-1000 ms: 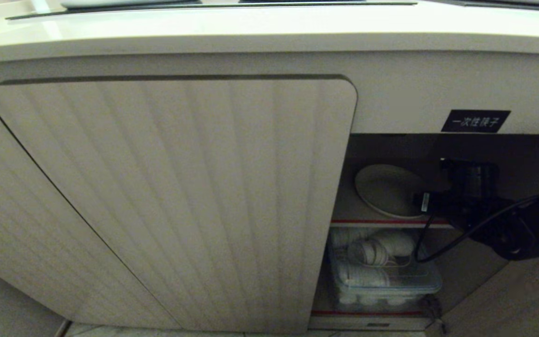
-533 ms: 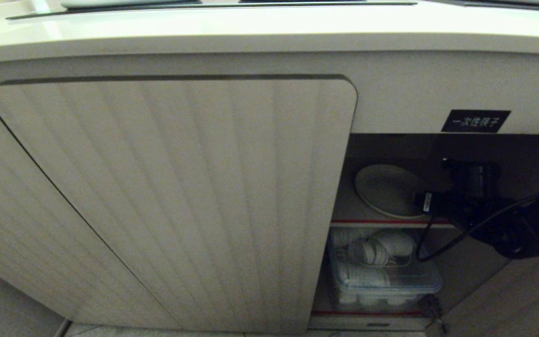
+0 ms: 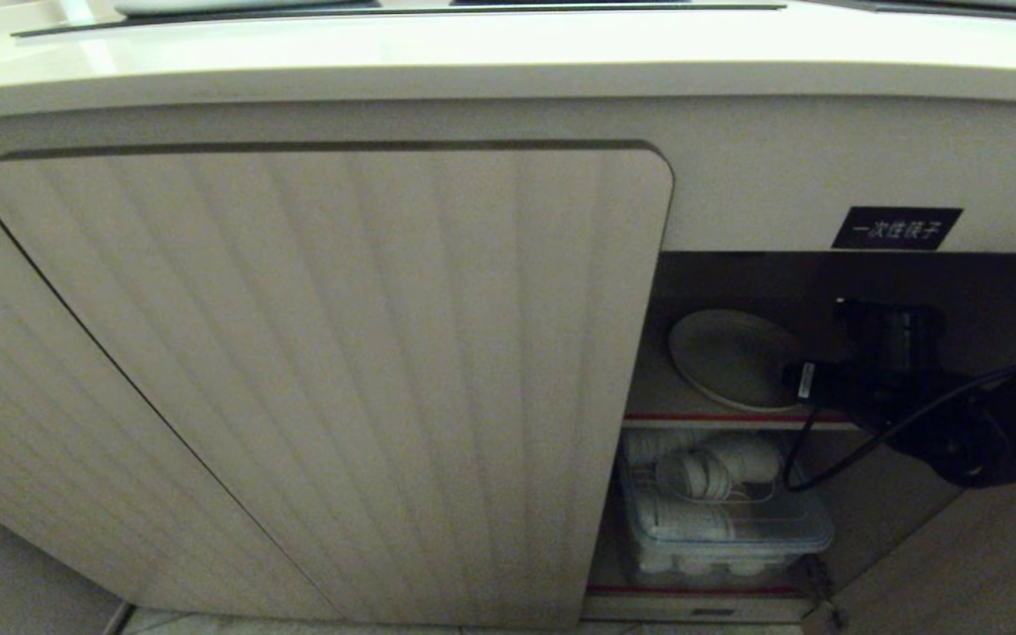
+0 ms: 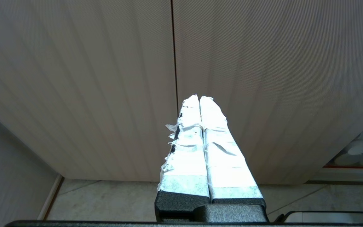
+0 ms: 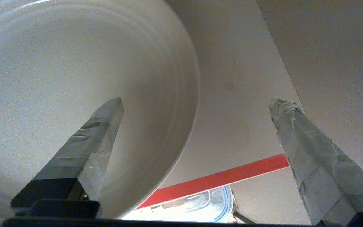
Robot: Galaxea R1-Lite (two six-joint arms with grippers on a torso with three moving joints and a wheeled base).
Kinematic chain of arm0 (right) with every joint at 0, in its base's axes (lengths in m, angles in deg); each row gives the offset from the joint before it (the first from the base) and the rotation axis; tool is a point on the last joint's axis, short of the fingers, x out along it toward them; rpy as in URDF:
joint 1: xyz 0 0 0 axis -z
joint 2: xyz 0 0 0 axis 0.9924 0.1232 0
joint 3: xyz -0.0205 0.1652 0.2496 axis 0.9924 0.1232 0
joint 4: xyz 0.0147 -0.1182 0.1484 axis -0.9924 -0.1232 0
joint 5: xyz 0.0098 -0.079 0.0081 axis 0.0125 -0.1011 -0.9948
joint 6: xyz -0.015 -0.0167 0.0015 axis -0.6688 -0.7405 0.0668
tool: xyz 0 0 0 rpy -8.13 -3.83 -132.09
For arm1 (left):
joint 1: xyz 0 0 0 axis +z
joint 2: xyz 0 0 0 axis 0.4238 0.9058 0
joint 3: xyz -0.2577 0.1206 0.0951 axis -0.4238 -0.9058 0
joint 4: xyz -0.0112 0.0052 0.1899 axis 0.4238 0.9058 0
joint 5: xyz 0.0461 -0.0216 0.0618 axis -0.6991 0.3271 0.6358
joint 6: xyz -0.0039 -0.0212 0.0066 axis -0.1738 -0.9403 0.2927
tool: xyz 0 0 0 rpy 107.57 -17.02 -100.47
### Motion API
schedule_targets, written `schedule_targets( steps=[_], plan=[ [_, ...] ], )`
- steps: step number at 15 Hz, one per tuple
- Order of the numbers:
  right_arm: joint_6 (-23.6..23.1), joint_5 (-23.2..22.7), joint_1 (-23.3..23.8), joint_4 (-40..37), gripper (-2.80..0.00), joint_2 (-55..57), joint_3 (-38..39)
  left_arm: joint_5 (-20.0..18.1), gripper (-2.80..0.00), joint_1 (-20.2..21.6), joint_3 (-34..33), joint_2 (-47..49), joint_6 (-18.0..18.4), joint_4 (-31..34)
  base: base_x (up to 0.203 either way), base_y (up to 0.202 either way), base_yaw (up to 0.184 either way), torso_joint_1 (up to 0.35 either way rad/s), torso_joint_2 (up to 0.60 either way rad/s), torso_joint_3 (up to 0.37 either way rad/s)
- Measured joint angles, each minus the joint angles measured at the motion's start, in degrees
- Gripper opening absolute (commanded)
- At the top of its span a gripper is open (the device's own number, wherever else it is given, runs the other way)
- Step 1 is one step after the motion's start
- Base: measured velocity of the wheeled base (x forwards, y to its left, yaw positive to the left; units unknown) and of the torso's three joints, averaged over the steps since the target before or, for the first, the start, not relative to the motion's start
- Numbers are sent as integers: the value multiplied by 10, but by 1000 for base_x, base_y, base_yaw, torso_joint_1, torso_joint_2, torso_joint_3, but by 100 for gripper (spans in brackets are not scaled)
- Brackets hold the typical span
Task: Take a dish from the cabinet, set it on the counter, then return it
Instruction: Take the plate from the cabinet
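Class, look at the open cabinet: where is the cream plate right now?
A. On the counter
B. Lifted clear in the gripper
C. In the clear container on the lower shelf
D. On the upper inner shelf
D: the dish lies on the cabinet's upper shelf, with the open right gripper straddling its rim, not clamped.

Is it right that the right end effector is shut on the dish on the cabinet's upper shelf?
Not quite. The right end effector is open, fingers spread wide at the dish rim, as the right wrist view shows. The dish does sit on the cabinet's upper shelf.
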Motion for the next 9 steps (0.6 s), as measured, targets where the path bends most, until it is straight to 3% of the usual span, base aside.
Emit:
schedule_targets(
  steps=[9],
  plan=[
    [2, -2, 0, -21, 0, -1, -11, 0, -280, 0, 0, 0, 0, 0, 0, 0, 0, 0, 0, 0]
  ],
)
